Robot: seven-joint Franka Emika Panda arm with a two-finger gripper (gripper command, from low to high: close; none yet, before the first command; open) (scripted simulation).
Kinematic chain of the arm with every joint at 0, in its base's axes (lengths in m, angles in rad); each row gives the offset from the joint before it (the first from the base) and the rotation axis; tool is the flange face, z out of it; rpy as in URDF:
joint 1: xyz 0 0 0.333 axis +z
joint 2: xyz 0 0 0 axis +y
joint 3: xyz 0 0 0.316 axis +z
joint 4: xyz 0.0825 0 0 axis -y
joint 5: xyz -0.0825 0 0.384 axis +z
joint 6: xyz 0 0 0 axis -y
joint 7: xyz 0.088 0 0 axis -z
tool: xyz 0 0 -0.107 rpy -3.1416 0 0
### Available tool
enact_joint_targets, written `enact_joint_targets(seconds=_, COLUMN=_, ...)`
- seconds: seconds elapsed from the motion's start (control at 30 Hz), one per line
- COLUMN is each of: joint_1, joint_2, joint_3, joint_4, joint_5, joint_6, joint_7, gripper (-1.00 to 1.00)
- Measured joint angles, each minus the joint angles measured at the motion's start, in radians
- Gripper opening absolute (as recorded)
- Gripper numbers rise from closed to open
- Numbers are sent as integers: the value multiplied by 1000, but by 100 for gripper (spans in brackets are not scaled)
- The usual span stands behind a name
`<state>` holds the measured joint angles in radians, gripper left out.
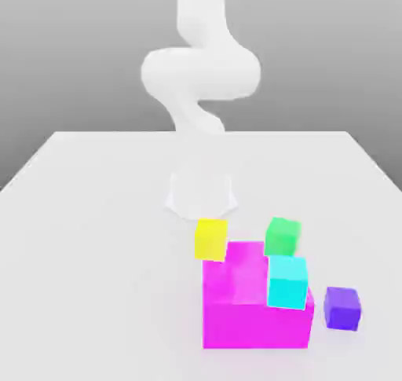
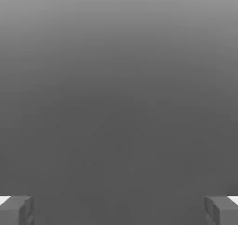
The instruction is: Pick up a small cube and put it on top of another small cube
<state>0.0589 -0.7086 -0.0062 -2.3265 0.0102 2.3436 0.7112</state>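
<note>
My gripper [image 2: 119,210] stands wide open with nothing between its fingers [image 2: 16,210], only grey floor beyond them. On the white table [image 1: 94,214], the small purple cube [image 1: 342,307] sits alone at the near right in the exterior view, just beside the big magenta block [image 1: 251,316]. A cyan cube [image 1: 287,282] rests on top of that block, with a yellow cube [image 1: 210,239] and a green cube [image 1: 282,236] behind it.

A plain white table [image 1: 94,238] stretches away from the exterior view, narrowing toward its far edge. Behind it hangs a bare grey backdrop [image 1: 71,49], paler at the top and darker lower down. The light is soft and even, and shadows on the tabletop are faint.
</note>
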Motion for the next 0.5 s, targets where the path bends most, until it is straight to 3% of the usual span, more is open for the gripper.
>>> enact_joint_targets(seconds=0.5, joint_1=296, joint_2=550, joint_3=32, joint_4=-158, joint_5=55, joint_6=260, joint_7=-530, gripper=0)
